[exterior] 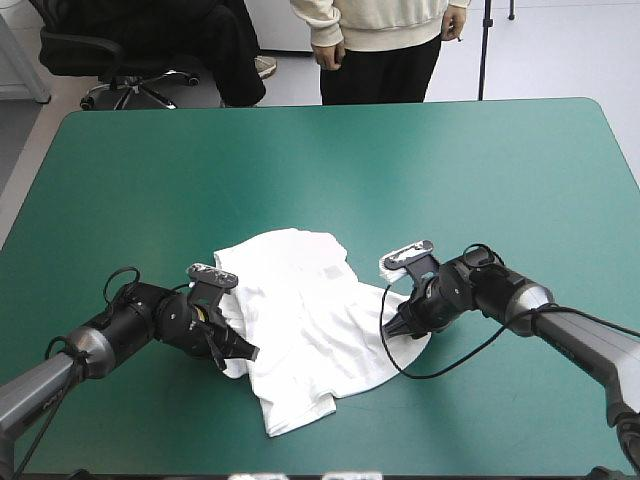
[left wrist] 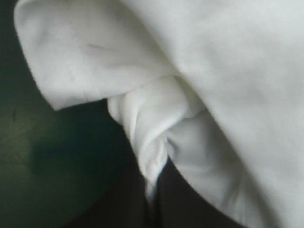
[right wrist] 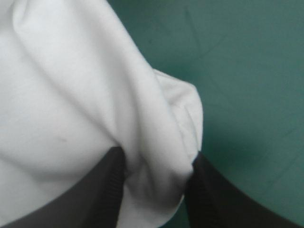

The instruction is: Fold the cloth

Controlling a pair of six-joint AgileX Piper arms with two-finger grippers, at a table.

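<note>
T-shirt (exterior: 300, 320), partly folded, lies on the cover (exterior: 300, 160) near its front middle. The left gripper (exterior: 240, 350) pinches the shirt's left edge, and the right gripper (exterior: 398, 326) is closing on a bunched fold at its right edge. The cloth looks light and limp and will probably sag, so edges and corners are the best holds.

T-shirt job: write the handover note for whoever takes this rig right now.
Left gripper: shut on the T-shirt at its left edge.
Right gripper: closing on its right edge, with cloth bunched between the fingers.
T-shirt: rumpled, lying on the table near the middle of the near side.
Done: left edge gripped.
Left: no neat fold shows yet; spread it, then fold.
</note>
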